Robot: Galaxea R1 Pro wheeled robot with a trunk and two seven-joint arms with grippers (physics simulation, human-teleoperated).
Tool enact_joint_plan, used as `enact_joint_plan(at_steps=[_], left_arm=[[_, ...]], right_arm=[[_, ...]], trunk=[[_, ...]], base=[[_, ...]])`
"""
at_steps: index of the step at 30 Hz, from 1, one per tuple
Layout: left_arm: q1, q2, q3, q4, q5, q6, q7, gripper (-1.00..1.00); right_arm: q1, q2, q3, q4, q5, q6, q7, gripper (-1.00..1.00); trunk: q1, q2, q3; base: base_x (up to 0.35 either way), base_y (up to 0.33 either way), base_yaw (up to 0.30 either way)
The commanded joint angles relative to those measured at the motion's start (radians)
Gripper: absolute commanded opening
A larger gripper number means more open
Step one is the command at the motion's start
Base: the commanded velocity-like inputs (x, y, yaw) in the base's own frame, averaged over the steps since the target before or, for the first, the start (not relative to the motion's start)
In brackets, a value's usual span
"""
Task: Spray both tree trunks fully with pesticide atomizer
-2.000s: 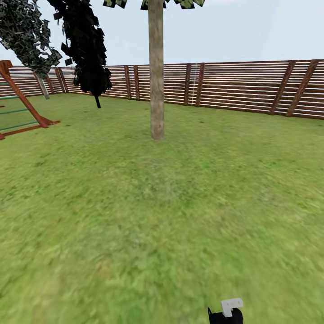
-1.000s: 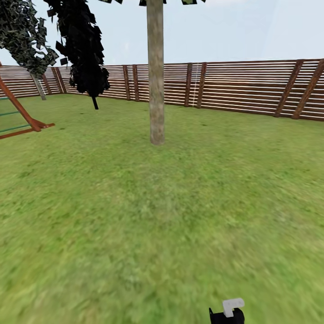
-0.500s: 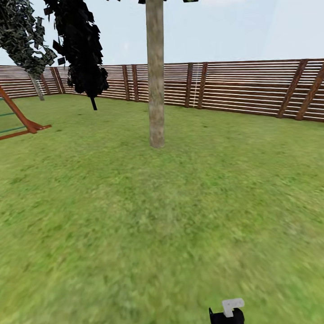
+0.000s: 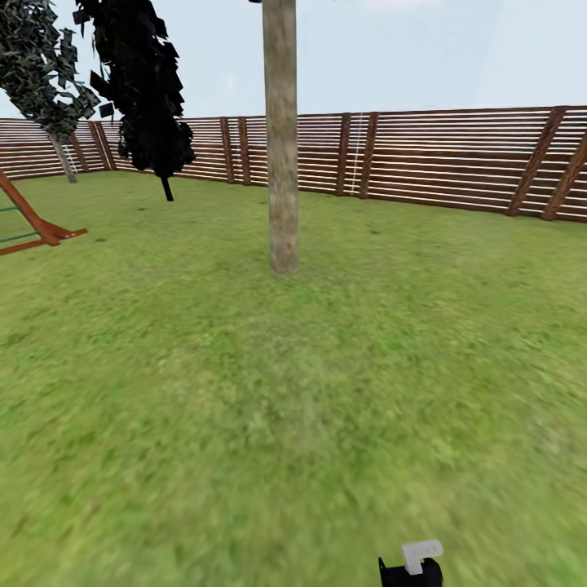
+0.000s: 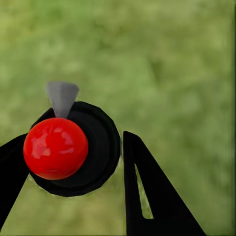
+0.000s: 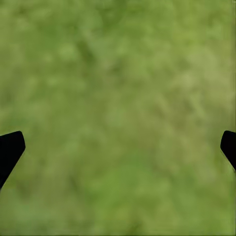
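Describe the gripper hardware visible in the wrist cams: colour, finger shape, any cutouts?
Left gripper: flat matte-black fingers that taper to points; one has a narrow elongated slot cut through it. No cables or markings visible. Right gripper: just two black tapered fingertips at the frame edges, same plain finish, too little shown for more detail.

One pale bare tree trunk (image 4: 282,139) stood on one lawn (image 4: 244,391); one near-black conifer (image 4: 143,90), one leafy grey-green tree (image 4: 41,65), one slatted fence (image 4: 424,159), one swing frame (image 4: 33,220), one atomizer (image 5: 73,147).
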Motion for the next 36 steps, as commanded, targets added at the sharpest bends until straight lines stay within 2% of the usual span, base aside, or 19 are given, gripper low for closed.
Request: enact_joint_plan(at_steps=[1, 36], left_arm=[[0.0, 0.0, -0.009, 0.0, 0.004, -0.002, 0.006, -1.0], [0.0, 0.0, -0.009, -0.001, 0.004, -0.004, 0.006, -1.0]], right_arm=[[0.0, 0.0, 0.009, 0.0, -0.007, -0.002, -0.003, 1.0], [0.0, 0.0, 0.009, 0.0, -0.007, -0.002, -0.003, 1.0]], trunk=[[0.0, 0.0, -0.001], [0.0, 0.0, -0.001]], base=[[0.34, 0.0, 0.0], [0.34, 0.0, 0.0]])
